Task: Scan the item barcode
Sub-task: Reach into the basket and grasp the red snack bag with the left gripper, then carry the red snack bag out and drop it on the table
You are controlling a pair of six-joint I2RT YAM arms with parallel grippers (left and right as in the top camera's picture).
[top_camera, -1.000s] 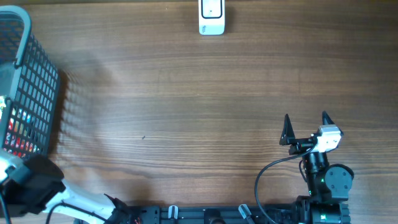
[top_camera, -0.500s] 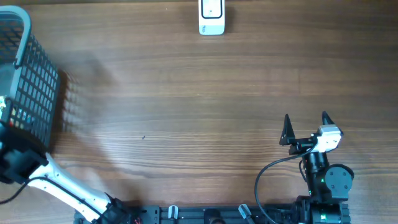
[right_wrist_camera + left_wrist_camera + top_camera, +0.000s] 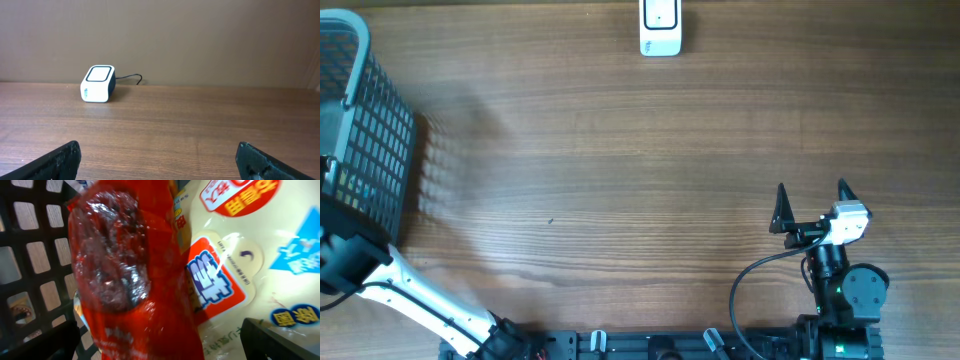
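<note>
A shiny red plastic packet (image 3: 125, 270) fills the left wrist view, lying on a cream packet (image 3: 235, 245) with red and blue labels, inside the black mesh basket (image 3: 30, 255). My left gripper (image 3: 165, 347) is open, its two fingers on either side of the red packet's lower end, close above it. No barcode shows. From overhead, the left arm (image 3: 345, 262) covers the basket's near end. The white scanner (image 3: 660, 28) stands at the table's far edge, also seen in the right wrist view (image 3: 98, 83). My right gripper (image 3: 811, 195) hangs open and empty at the front right.
The basket (image 3: 370, 130) stands on the wooden table's left edge, with a grey rim and dark mesh walls. A black cable (image 3: 131, 78) runs from the scanner's back. A plain wall rises behind the table.
The left arm has lowered into the basket's near end, hiding the red items seen there before. The right arm has not moved.
</note>
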